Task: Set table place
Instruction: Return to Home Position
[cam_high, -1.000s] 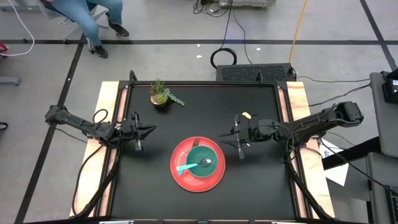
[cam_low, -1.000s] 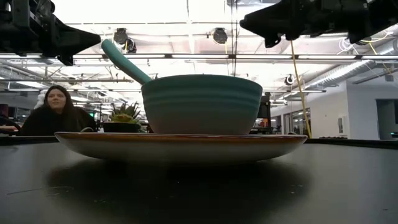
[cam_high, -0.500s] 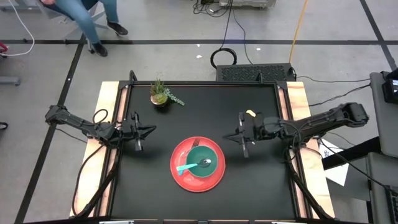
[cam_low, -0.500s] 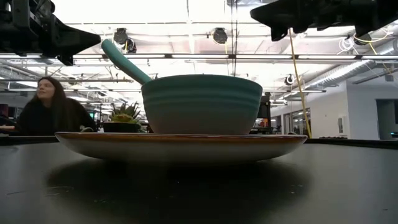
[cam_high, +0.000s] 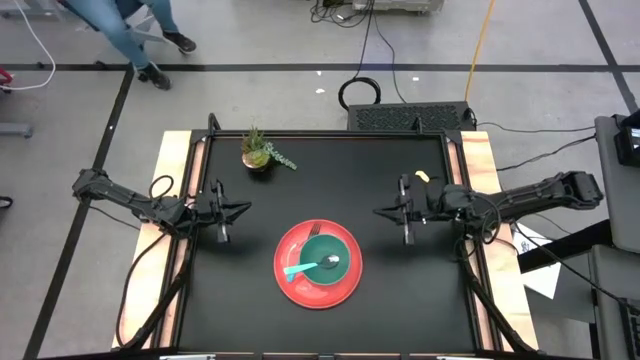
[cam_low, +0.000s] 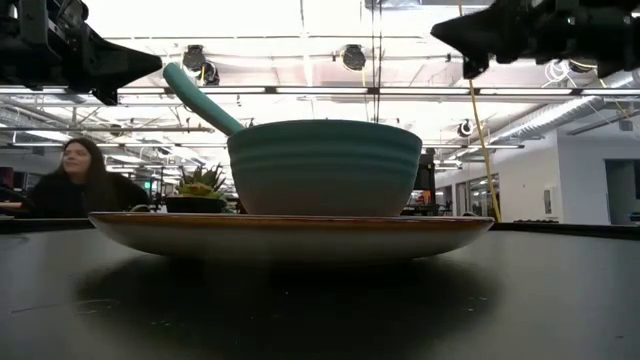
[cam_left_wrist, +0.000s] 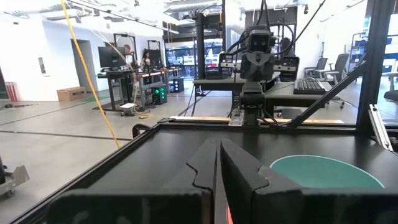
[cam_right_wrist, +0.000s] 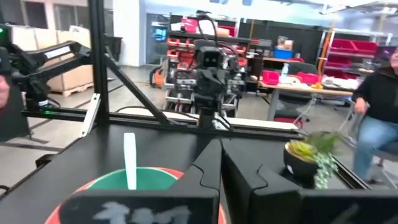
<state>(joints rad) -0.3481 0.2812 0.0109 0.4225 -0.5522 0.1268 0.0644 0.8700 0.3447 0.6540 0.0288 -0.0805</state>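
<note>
The left arm (cam_high: 125, 195) and right arm (cam_high: 540, 190) were built of dark jointed links, draped with black cables (cam_high: 161, 186).

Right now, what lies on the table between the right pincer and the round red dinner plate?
Nothing: in the high view, only bare matte black table top separates the right pincer from the round red dinner plate.

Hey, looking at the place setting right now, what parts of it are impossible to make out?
Fork: high view, too small to tell how it lies; low view, blocked by the bowl.
Spoon: low view, its head is hidden inside the bowl; only the handle shows.
Plate: left wrist view, mostly hidden behind the left hand.
</note>
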